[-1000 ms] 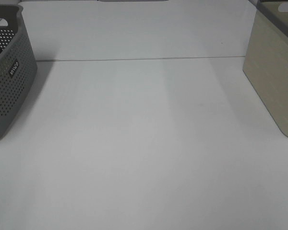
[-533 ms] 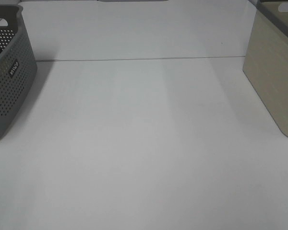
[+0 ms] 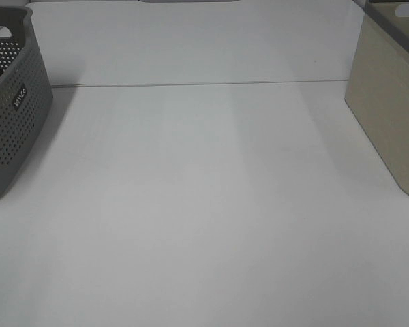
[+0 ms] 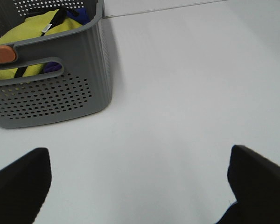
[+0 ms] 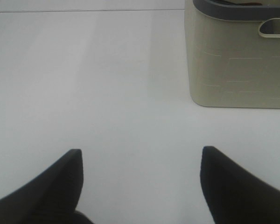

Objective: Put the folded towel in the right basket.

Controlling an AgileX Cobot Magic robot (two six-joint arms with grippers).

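No folded towel lay on the tabletop; whether one sat inside the beige right basket was hidden. Left hand and right hand were spread, holding nothing.

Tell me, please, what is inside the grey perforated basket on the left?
In the left wrist view, the grey basket holds a yellow cloth with something dark blue behind it. An orange piece sits at the rim. Anything lower is hidden by the wall.

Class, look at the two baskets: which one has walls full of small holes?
The grey basket on the left, holding yellow cloth. The beige basket on the right has solid walls.
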